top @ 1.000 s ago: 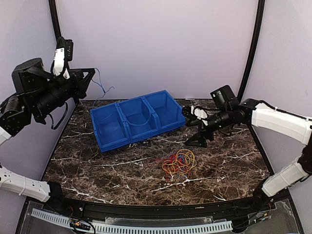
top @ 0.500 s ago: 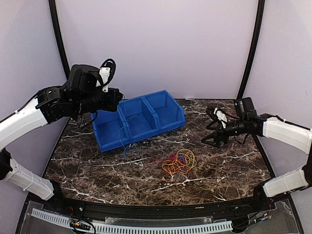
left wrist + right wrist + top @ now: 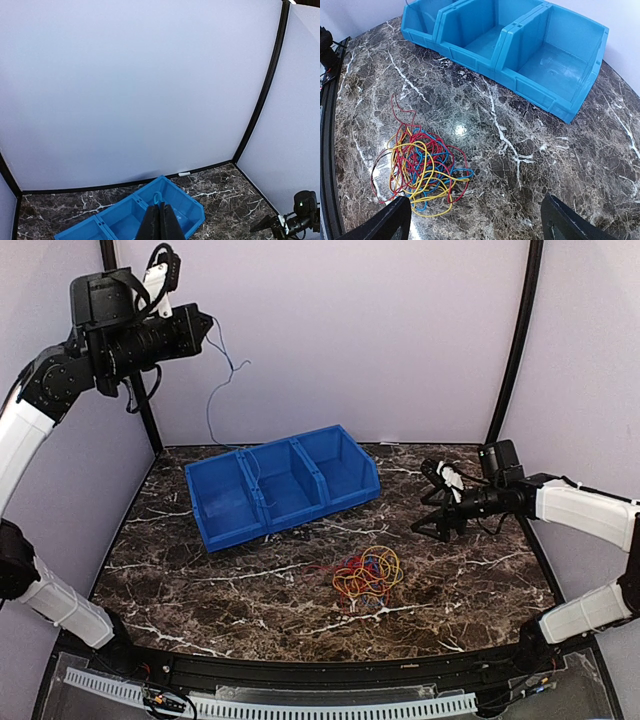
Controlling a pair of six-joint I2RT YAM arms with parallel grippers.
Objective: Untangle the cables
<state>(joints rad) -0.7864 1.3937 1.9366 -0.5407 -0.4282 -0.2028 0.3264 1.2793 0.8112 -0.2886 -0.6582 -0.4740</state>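
Left end effector [image 3: 205, 328]: closed, pinching a single blue strand [image 3: 209, 418]; we find it raised high, well above the worktop [image 3: 200, 590].
Reason for the height: we judge the lift lets the strand hang at full length, free of the other cables, before it is lowered into the bin [image 3: 236, 530].
Blue strand: hangs slack beneath the left end effector, kinked partway down. Its lower end reaches toward the bin, and we cannot tell whether it touches.
Right end effector [image 3: 432, 505]: jaws wide apart, holding nothing; low over the worktop and angled toward the heap.
Reason for that pose: we judge it is set ready for the next pick.
Cables [image 3: 367, 573]: a tangled heap of yellow, red and blue loops lying on the worktop. It sits near and ahead of the right end effector, off-centre and apart from its fingers [image 3: 395, 222], and far below the left one.
Bin: three compartments, beyond the heap as seen from the right end effector and roughly beneath the left.
Top view alone: shows the whole hanging strand and both arms at once.
Left wrist view alone: shows the closed fingertips with a small blue loop above them and the bin below; the rest of the strand is out of view.
Right wrist view alone: separates the individual loops and shows a red strand trailing out of the heap, which the top view blurs.
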